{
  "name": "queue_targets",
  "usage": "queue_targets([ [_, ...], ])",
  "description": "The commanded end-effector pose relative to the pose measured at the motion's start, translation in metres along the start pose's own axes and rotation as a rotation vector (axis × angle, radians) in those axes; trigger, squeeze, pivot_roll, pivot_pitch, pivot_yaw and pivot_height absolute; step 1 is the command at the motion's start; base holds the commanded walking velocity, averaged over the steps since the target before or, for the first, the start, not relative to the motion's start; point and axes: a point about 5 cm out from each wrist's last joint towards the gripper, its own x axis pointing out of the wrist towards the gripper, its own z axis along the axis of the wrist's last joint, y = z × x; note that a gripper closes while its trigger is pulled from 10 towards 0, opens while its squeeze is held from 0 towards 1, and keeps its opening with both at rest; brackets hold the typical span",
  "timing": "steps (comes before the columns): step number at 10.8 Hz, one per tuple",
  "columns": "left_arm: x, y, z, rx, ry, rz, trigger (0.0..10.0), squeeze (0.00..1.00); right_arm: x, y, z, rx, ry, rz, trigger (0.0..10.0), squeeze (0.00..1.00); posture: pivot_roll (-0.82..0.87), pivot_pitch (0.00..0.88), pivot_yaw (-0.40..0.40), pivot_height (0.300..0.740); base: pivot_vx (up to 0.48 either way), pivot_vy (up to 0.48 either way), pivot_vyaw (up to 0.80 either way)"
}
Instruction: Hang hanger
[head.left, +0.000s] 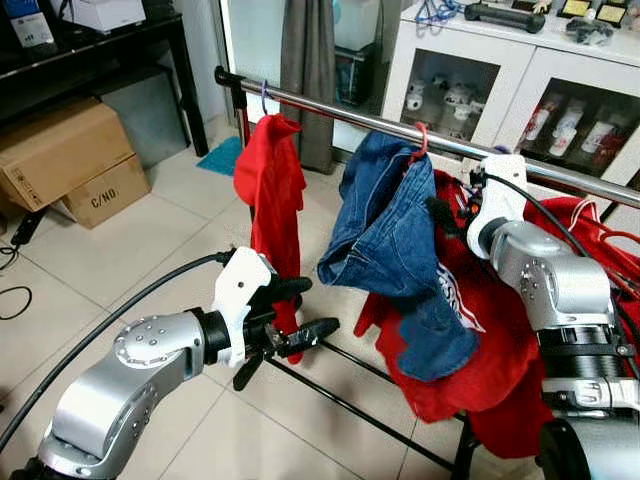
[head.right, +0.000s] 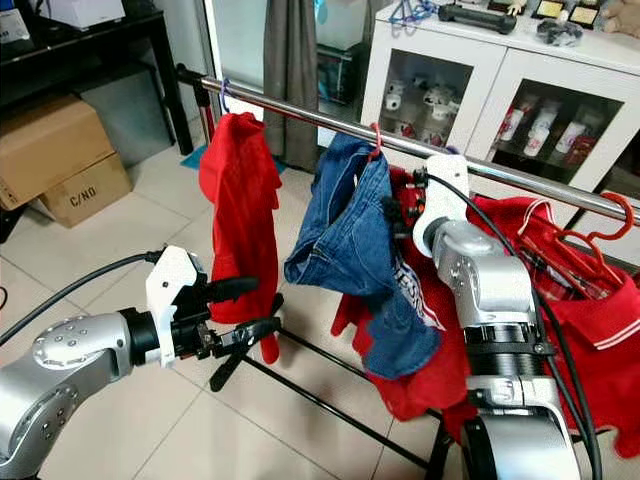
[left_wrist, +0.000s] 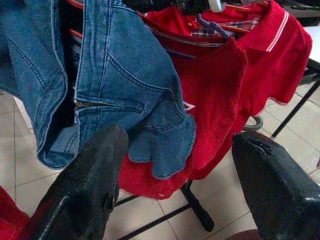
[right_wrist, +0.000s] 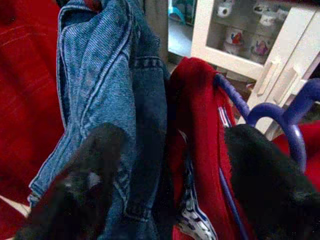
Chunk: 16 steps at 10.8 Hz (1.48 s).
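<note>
Several garments are already hanging on the steel rail (head.left: 330, 112) running from upper left toward the right edge of the left eye view, among them a red shirt (head.left: 270, 185) on a purple hook and denim shorts (head.left: 395, 235) on a red hook, centre frame. You're at another of them: a red garment on a purple hanger (right_wrist: 280, 117), already hanging among the red clothes (head.right: 590, 300) at centre right, just below the rail.

Right gripper (right_wrist: 175, 175) is reaching in behind the denim, fingers spread wide. In the right wrist view the red fabric edge is lying in the gap between them, purple hook beside the far finger. Nothing clamped, as far as I can judge.

Left gripper (head.left: 290, 320) is sitting lower left, fingers apart, tips at the hem of the red shirt. Can't tell if it's touching cloth.

Handling, my read: hanger is looking like light, stiff plastic, probably slick; the garment is soft and will be swinging and dragging on neighbours. You should be gripping the hanger neck just below the hook, not the fabric, or the cloth slides and the hook rotates. Watch for snagging on the denim or the red hangers (head.right: 590, 235) at far right.
</note>
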Motion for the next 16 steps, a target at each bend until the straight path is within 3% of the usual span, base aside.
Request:
queue_targets([
  [1,0.0,-0.002,0.001,0.009,0.005,-0.016,10.0,0.0,-0.005,-0.004,0.011,-0.014,-0.042,0.031,5.4,0.0,0.1,0.0,-0.043,0.74,0.0,0.0,0.0],
  [2,-0.001,-0.002,0.002,0.01,0.004,-0.018,10.0,0.0,-0.018,-0.006,0.014,-0.076,-0.058,0.107,10.0,0.0,0.1,0.0,-0.047,0.74,0.0,0.0,0.0],
  [3,-0.001,-0.002,0.001,0.01,0.006,-0.016,10.0,0.0,-0.035,-0.02,0.014,-0.1,-0.046,0.128,10.0,0.0,0.1,0.0,-0.043,0.74,0.0,0.0,0.0],
  [4,-0.001,-0.002,0.001,0.009,0.007,-0.019,10.0,0.0,-0.044,-0.032,0.018,-0.095,-0.05,0.114,10.0,1.0,0.09,0.0,-0.033,0.74,0.0,0.0,0.0],
  [6,0.004,-0.001,0.001,0.012,0.012,-0.042,10.0,0.0,-0.05,-0.057,0.027,-0.096,-0.065,-0.02,10.0,1.0,0.07,0.0,-0.011,0.74,0.0,0.0,0.0],
  [7,0.006,0.0,0.002,0.017,0.013,-0.052,10.0,0.0,-0.042,-0.054,0.026,-0.101,-0.051,-0.043,10.0,1.0,0.07,0.0,-0.008,0.74,0.0,0.0,0.0],
  [8,0.008,0.0,0.003,0.021,0.013,-0.057,10.0,0.0,-0.03,-0.042,0.022,-0.094,-0.03,-0.005,10.0,0.0,0.07,0.0,-0.005,0.74,0.0,0.0,0.0],
  [9,0.008,0.0,0.003,0.023,0.013,-0.062,10.0,0.0,-0.012,-0.022,0.014,-0.078,0.014,0.08,10.0,0.0,0.08,0.0,-0.011,0.74,0.0,0.0,0.0],
  [13,0.005,0.0,0.0,0.016,0.017,-0.04,10.0,0.0,0.013,-0.025,0.007,-0.064,0.041,0.002,10.0,0.0,0.1,0.0,-0.041,0.74,0.0,0.0,0.0],
  [14,0.004,0.0,0.0,0.015,0.017,-0.039,10.0,0.0,0.015,-0.027,0.006,-0.036,0.036,-0.008,0.0,0.0,0.1,0.0,-0.04,0.74,0.0,0.0,0.0],
  [16,0.005,0.001,0.001,0.019,0.018,-0.04,10.0,0.0,0.02,-0.032,0.006,-0.032,0.035,-0.038,0.0,0.0,0.09,0.0,-0.035,0.74,0.0,0.0,0.0],
])
